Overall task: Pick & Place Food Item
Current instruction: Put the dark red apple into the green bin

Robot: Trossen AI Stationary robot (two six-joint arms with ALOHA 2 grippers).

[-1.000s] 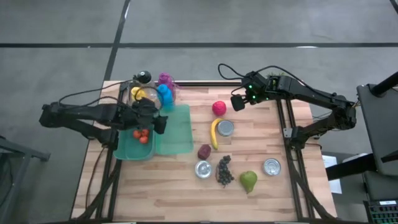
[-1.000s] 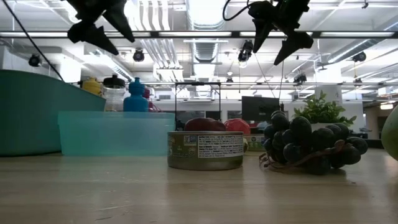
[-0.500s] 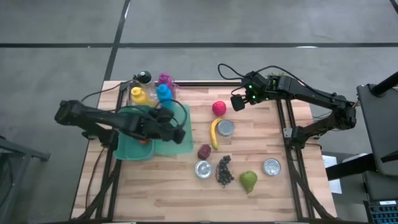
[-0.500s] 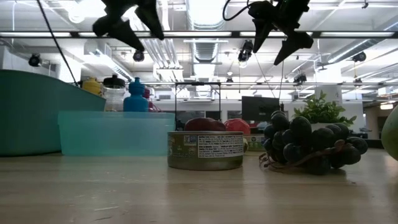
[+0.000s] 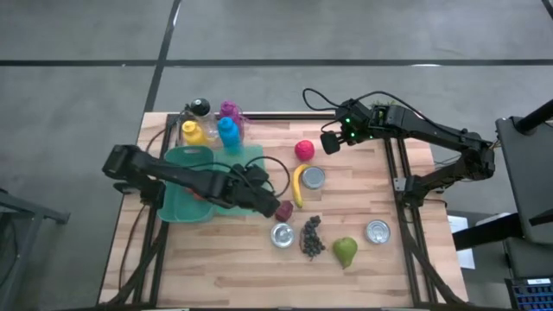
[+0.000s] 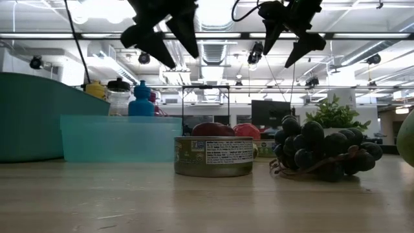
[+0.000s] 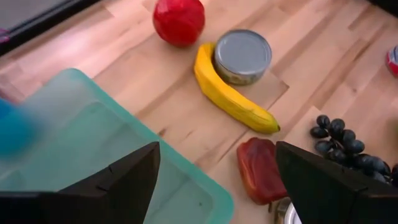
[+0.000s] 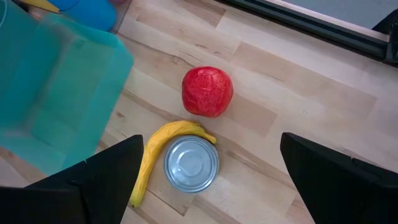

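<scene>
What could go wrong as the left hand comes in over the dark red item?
The left hand, open, hovers near the dark red food item, which lies close to the banana tip and the grapes; a descending finger could nudge either. The teal lid edge sits just beside it, so a low approach might clip it. The right hand waits apart.

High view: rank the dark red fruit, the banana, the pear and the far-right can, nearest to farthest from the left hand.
Left hand, open, hovers mid-table.
1. Dark red fruit: right beside the hand.
2. Banana: just beyond, against the middle can.
3. Pear: toward the front edge.
4. Far-right can: by the right rail.
</scene>
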